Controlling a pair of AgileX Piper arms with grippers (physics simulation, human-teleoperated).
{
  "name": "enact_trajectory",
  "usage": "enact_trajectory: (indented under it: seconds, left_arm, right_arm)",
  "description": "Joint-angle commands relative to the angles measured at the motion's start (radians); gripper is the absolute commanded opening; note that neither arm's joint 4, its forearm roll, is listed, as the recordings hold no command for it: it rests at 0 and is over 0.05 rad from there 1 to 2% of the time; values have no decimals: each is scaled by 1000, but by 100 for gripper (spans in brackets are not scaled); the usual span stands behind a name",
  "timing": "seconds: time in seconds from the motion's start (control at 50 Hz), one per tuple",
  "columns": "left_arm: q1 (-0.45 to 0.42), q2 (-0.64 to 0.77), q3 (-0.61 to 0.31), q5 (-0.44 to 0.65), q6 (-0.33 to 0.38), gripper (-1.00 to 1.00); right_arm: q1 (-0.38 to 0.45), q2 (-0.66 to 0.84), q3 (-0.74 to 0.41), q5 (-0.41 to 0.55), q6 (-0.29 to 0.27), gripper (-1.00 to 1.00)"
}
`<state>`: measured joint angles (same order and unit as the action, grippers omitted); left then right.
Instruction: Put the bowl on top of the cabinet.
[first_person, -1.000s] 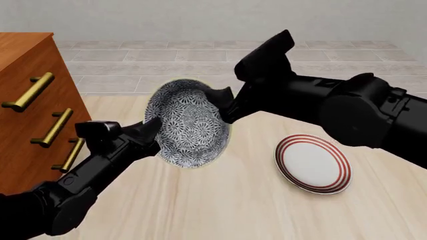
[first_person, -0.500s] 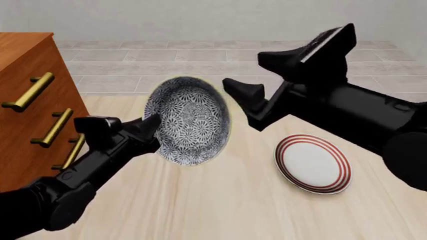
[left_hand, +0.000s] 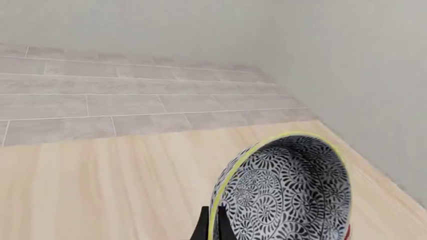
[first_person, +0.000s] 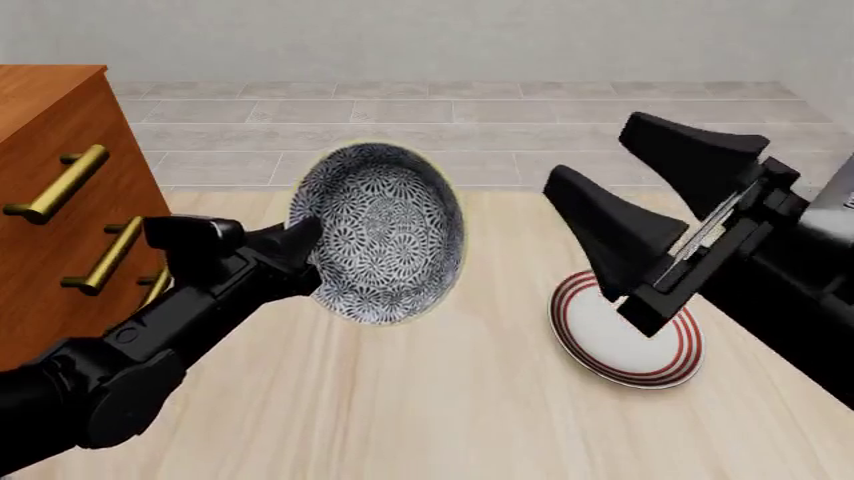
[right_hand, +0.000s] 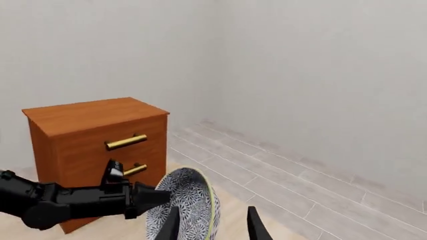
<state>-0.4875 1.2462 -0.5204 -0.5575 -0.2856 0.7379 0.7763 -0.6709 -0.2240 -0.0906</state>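
Cabinet (first_person: 60, 200), one, reddish-brown wood with three brass bar handles (first_person: 56, 184), stands at the left edge of the pale wood-grain counter (first_person: 441, 410). Just right of it the left end effector (first_person: 302, 256) pinches the near rim of the one deep ceramic bowl (first_person: 380, 232), dense blue-and-white floral with a thin yellowish rim, held tipped on edge above the counter, apart from the cabinet. Further right, the right end effector (first_person: 627, 190) is spread wide, well clear of the bowl, above one flat white plate (first_person: 625, 328) with red rings.
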Motion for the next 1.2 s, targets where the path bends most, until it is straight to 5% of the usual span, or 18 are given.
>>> enact_trajectory:
  seconds: [0.02,0.6,0.78,0.84,0.94,1.0,1.12,1.2]
  left_arm:
    - [-22,-46,-61,122,30,-100]
    - [-13,-77,-227,475,74,-100]
    - [-13,-86,-247,578,56,-100]
    - [-19,-88,-250,602,-9,-100]
    - [59,-130,-283,699,60,-100]
    - [28,-117,-302,730,-44,-100]
    - [29,-139,-333,794,-76,-100]
    - [74,-171,-366,856,7,-100]
  right_arm:
    - [-24,-82,126,-124,63,100]
    - [-96,-77,259,-254,206,100]
    - [-115,-76,276,-275,246,100]
    - [-120,-62,280,-286,258,100]
    - [-119,-65,282,-288,267,100]
    - [-124,-66,284,-292,279,100]
    - [-127,-73,285,-289,288,100]
    - [-126,-78,285,-288,289,100]
